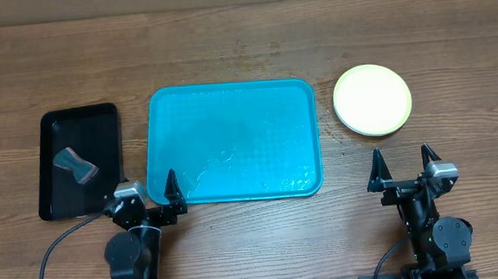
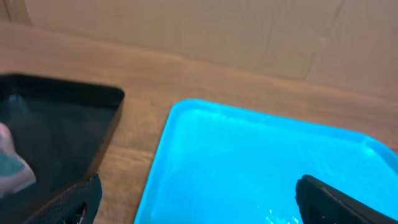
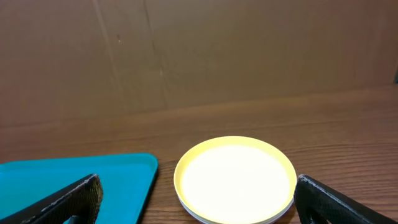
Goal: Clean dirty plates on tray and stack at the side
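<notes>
Both released and empty: left pincer [image 1: 146, 191], right pincer [image 1: 401, 158].
Ahead of the right, stacked plates [image 1: 372, 100], count unclear; tray [image 1: 232, 140] ahead of the left.

Overhead looks straight down — 2 wrist views sit low, facing forward, both catching the tray [image 1: 232, 140].

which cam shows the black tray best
Overhead: the whole black tray shows, rim to rim, with a grey object in it. The left wrist view catches only one corner and side, cut off by the frame edge. The right wrist view misses it.
</notes>
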`<state>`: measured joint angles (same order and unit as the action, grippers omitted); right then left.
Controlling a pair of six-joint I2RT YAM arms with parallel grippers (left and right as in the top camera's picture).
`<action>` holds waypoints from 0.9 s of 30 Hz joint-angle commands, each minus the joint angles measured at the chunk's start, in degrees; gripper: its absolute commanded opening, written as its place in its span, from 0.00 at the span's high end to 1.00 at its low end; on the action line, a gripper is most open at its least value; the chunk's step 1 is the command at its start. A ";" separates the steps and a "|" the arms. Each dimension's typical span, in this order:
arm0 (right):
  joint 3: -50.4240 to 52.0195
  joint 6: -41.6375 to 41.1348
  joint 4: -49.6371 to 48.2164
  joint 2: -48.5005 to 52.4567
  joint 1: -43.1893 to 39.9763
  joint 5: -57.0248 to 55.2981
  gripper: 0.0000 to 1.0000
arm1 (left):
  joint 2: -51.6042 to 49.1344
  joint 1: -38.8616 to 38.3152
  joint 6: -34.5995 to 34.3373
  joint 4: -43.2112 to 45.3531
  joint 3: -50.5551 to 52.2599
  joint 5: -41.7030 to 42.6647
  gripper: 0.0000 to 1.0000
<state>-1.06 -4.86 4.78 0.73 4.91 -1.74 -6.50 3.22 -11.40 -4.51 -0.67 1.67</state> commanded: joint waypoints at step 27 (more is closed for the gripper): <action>0.59 0.20 -0.17 -0.57 0.22 -0.31 0.00 | 6.32 -3.30 12.31 0.07 0.42 -0.92 0.00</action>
<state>-1.06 -4.86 4.80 0.73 4.91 -1.74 -0.95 0.16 -0.82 -4.62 -0.67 1.02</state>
